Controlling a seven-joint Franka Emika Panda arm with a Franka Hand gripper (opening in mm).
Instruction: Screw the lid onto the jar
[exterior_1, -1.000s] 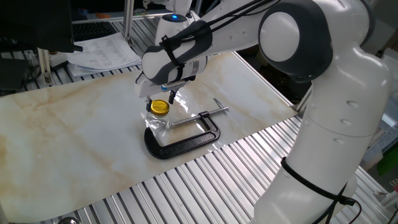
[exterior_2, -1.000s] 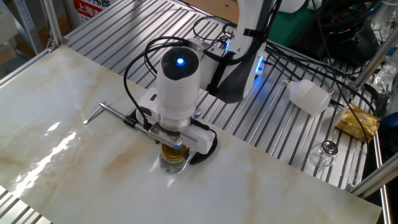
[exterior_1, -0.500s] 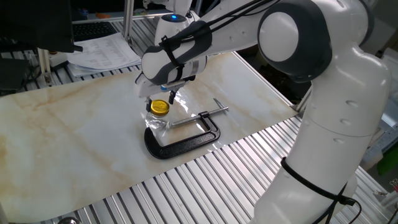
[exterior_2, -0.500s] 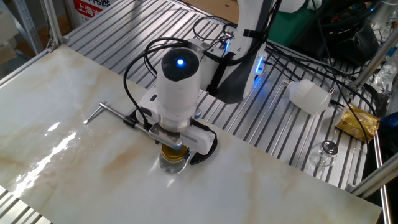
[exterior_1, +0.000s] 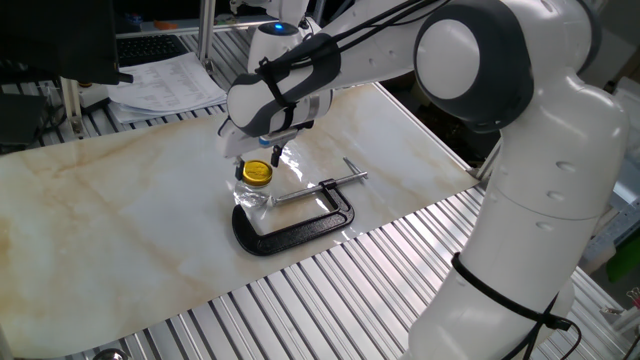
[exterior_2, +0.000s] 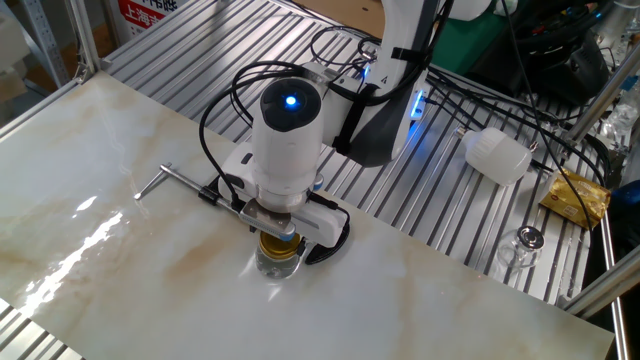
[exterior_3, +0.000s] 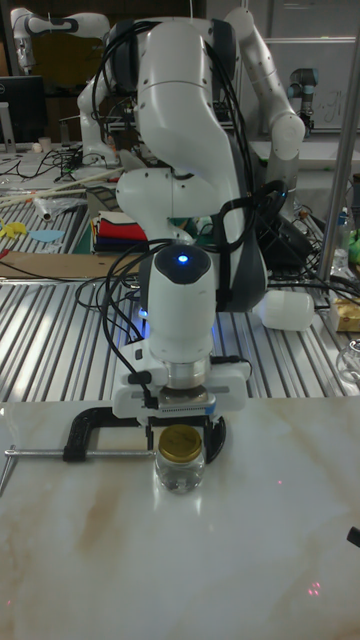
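Basically nothing moves across the last second: we see the lid (exterior_3: 181, 443) seated on the jar (exterior_3: 181, 470) beside the C-clamp (exterior_1: 300, 220), the gripper (exterior_3: 181, 425) directly above. The fingers are wide open; screwing looks stalled or finished.

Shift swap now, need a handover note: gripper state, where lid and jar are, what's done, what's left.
Gripper: right above the lid, fingers visible on either side of it; wide open.
Yellow lid: sitting on the mouth of the glass jar.
Jar: upright on the marble table, beside the black C-clamp.
Done: lid placed on jar.
Left: how far it is screwed down cannot be told; confirm it's tight, then lift away.
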